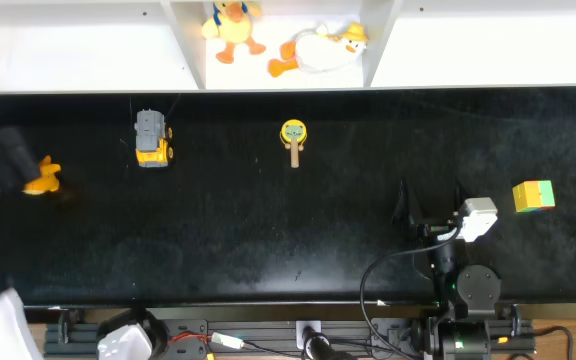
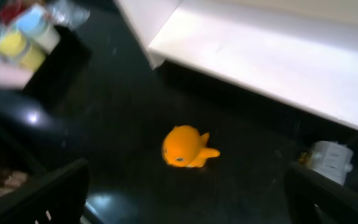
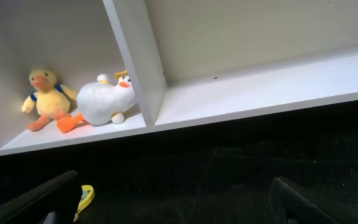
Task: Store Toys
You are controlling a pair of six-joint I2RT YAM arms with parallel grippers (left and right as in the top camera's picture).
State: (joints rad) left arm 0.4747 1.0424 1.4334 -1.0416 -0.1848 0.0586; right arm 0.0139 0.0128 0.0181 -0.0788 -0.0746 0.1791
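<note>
An orange fish-like toy (image 1: 41,178) (image 2: 188,147) lies on the black table at the far left. My left gripper (image 2: 185,202) (image 1: 8,155) hovers open over it, a little short of it, with nothing between its fingers. A yellow and grey truck (image 1: 153,138) (image 2: 330,163) and a round yellow toy with a handle (image 1: 294,138) (image 3: 86,198) lie near the shelf. A yellow-green cube (image 1: 533,196) sits at the right. My right gripper (image 1: 428,203) (image 3: 173,208) stands open low at the right, facing the shelf. A yellow duck plush (image 1: 233,25) (image 3: 45,96) and a white duck plush (image 1: 323,48) (image 3: 104,99) sit in the middle shelf compartment.
The white shelf (image 1: 78,60) (image 2: 260,50) (image 3: 260,93) runs along the table's far edge, with upright dividers (image 3: 135,56) between compartments. Coloured clutter (image 2: 23,37) stands off the table's left end.
</note>
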